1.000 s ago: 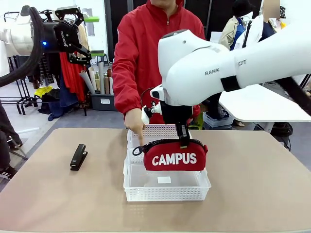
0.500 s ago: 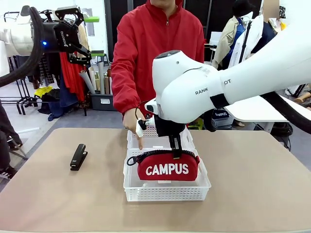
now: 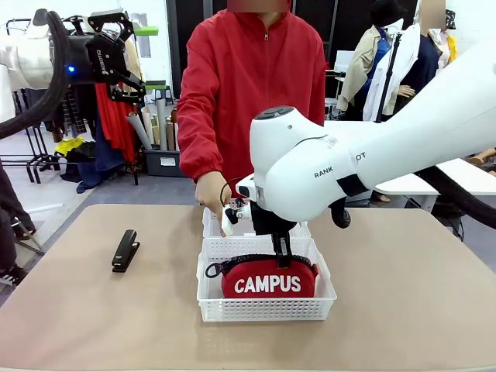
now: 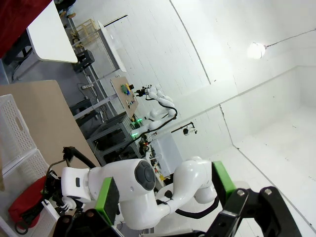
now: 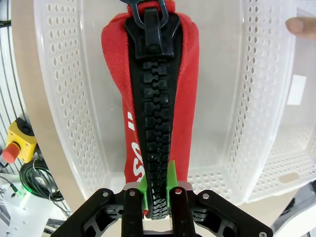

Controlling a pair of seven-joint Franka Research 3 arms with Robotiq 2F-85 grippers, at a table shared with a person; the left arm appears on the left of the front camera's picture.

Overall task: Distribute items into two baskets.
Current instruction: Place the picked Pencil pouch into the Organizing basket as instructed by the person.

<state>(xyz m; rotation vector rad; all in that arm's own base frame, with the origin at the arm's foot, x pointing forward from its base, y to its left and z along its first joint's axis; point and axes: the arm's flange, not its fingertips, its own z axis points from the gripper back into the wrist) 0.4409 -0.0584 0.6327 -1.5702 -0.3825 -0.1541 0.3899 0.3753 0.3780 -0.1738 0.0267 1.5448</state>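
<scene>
One item nearly placed: pouch (image 3: 268, 280) has dropped into near basket (image 3: 211, 308), right tool (image 5: 157, 193) still pinching its zipper; left tool (image 4: 165, 195) wide. Stapler (image 3: 125, 249) remains, left.

Far basket (image 3: 303, 230) mostly behind my right arm (image 3: 310, 170). Pouch (image 3: 268, 283) bottom behind near basket (image 3: 263, 308) wall. Person's finger (image 5: 301, 24) cut off at edge.
</scene>
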